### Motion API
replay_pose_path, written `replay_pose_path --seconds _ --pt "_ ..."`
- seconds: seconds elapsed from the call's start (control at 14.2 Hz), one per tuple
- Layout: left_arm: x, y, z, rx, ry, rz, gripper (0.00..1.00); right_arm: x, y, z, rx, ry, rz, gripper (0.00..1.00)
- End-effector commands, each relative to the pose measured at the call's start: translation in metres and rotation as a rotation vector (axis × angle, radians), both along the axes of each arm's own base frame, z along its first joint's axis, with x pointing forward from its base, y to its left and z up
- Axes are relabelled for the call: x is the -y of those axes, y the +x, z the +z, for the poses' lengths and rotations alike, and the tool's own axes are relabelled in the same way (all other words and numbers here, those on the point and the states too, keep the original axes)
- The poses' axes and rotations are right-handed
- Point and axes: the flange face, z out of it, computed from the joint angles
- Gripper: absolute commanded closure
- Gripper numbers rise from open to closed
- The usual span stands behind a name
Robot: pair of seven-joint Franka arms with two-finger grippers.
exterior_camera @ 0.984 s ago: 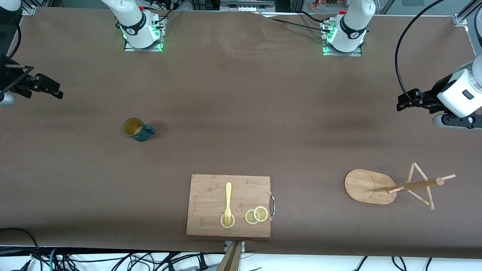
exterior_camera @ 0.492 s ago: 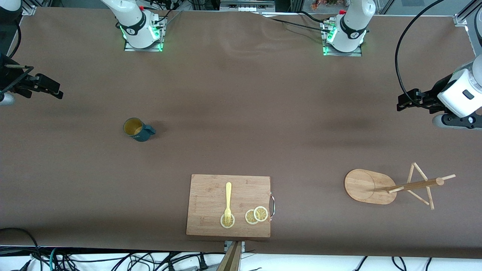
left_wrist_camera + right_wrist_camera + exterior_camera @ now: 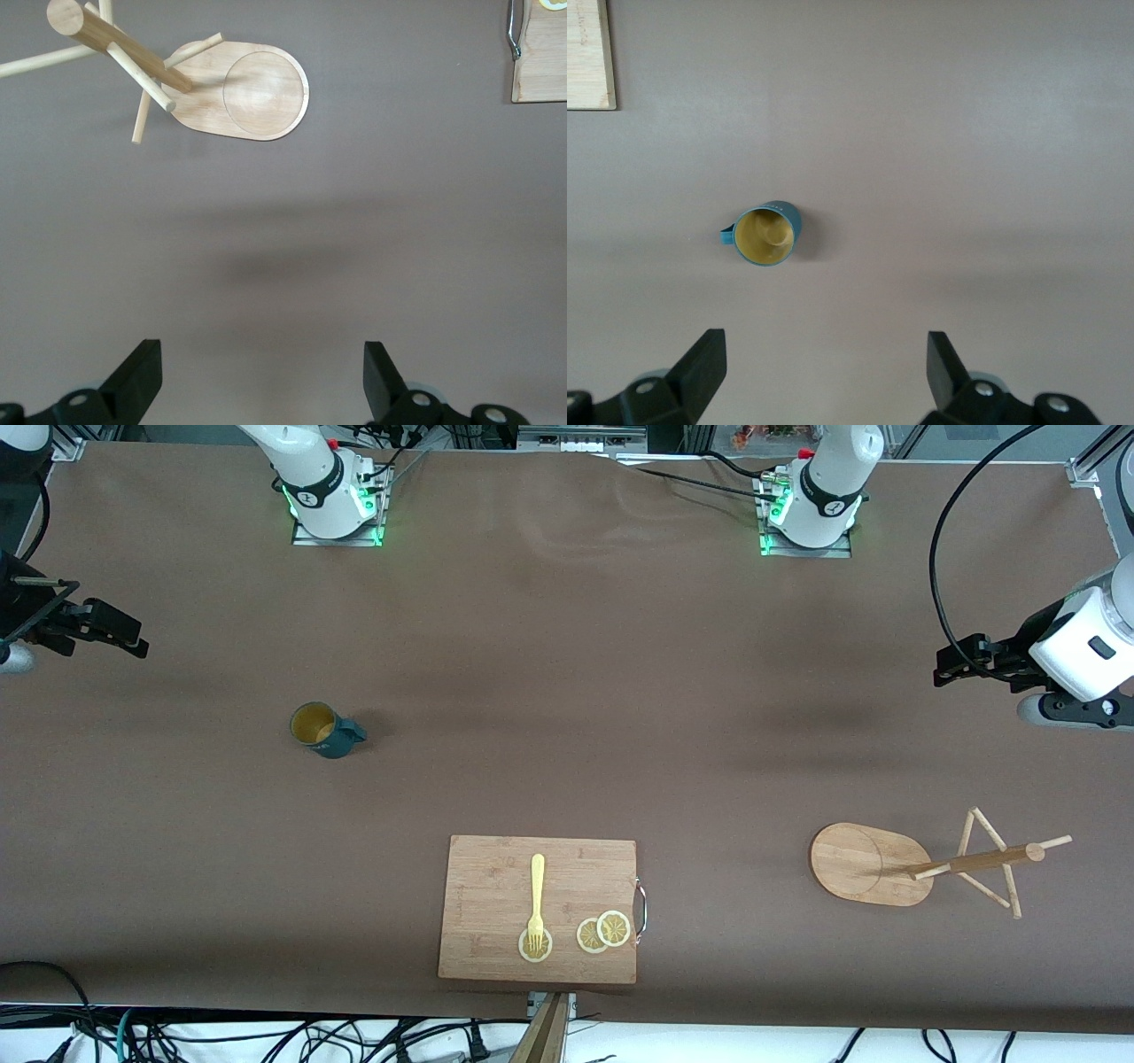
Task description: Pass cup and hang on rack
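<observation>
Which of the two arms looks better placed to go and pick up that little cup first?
The right one, probably. The cup stands upright toward its end of the table, and the right gripper, fingers open, looks down on it. The left gripper waits, open, near the rack.

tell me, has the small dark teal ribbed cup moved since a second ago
No. The small dark teal ribbed cup stands upright at the same spot relative to the rectangular bamboo cutting board, toward the right arm's end.

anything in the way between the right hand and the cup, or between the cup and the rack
Nothing visible. Only bare table lies between the open right hand and the upright cup. The cutting board with its fork sits nearer the front camera than the straight line from cup to rack, so that path looks clear too.
</observation>
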Motion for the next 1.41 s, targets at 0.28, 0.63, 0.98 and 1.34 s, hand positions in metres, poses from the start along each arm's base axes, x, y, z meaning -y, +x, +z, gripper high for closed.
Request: replay_pose_path --seconds 0.28,0.63,0.98,1.34 --pt "0.001 0.003 0.006 0.004 0.000 -0.019 0.00 0.000 0.000 0.004 -0.008 -0.001 -0.005 0.00" --pt "0.001 0.003 0.006 0.004 0.000 -0.019 0.00 0.000 -0.001 0.002 -0.020 0.003 -0.007 0.00" --pt "0.001 0.003 0.006 0.004 0.000 -0.019 0.00 -0.002 0.005 -0.028 -0.091 0.009 -0.001 0.00" --pt "0.001 0.003 0.006 0.004 -0.001 -0.019 0.00 -0.026 0.022 -0.096 -0.125 0.014 0.036 0.00"
